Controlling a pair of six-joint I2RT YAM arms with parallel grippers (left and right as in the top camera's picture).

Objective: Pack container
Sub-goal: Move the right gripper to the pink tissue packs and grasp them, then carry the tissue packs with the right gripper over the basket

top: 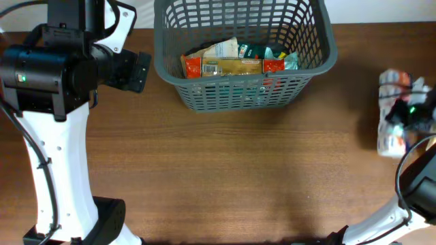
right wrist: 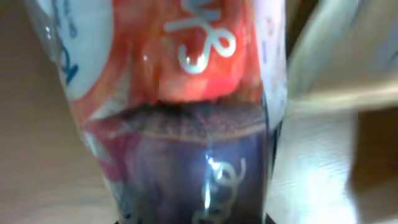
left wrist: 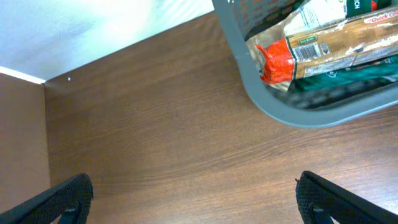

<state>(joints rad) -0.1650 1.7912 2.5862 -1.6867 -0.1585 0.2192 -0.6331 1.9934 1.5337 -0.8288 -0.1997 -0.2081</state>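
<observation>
The container (top: pixel 310 64) is a dark grey slotted basket at the back middle of the table, holding several snack packets (top: pixel 235 64). In the left wrist view its rim (left wrist: pixel 280 115) and a red-ended packet (left wrist: pixel 280 59) show at top right. My left gripper (top: pixel 142 71) is open and empty (left wrist: pixel 196 202) above bare table, left of the basket. My right gripper (top: pixel 410 114) holds a white and red packet low over the table at the far right. A red and dark purple packet (right wrist: pixel 199 93) fills the right wrist view; the fingers are hidden.
The brown wooden table (top: pixel 225 170) stretches between the basket and the arm bases. The left arm's white column (top: pixel 61 163) stands at the left front. The right arm's base (top: pixel 304 243) is at the right front corner.
</observation>
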